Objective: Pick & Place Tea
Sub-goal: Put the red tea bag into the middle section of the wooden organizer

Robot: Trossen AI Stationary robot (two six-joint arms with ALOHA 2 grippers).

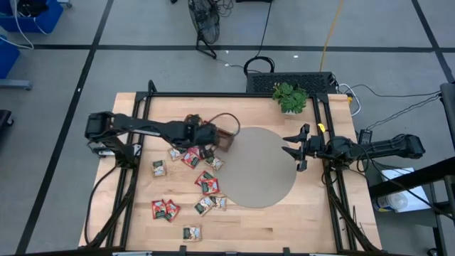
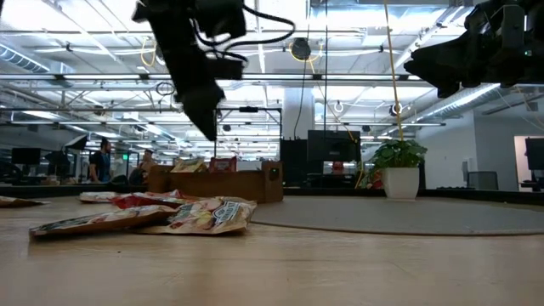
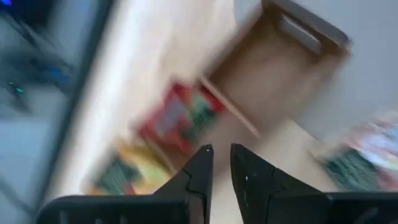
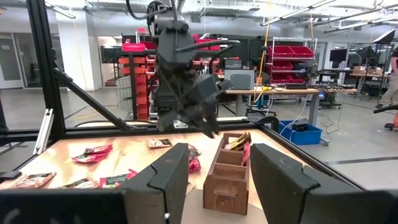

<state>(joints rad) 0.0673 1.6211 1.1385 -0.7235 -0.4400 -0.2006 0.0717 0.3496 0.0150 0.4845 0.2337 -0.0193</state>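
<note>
Several small tea sachets [image 1: 207, 183], mostly red, lie flat and scattered on the wooden table left of a round grey mat [image 1: 259, 171]; they also show in the low view [image 2: 204, 214] and the right wrist view [image 4: 92, 151]. A brown wooden compartment tray [image 1: 226, 139] stands at the mat's left edge, with red and yellow sachets standing in its compartments [image 4: 239, 142]. My left gripper [image 1: 212, 136] hovers above the tray [image 3: 273, 68], fingers nearly together with nothing between them [image 3: 221, 154]. My right gripper [image 1: 294, 149] waits open over the mat's right edge [image 4: 219, 152].
A small green potted plant [image 1: 290, 97] stands at the table's far edge. Black frame rails run along the table's left and right sides [image 1: 334, 178]. The grey mat's middle and the table's near right corner [image 1: 313, 220] are bare.
</note>
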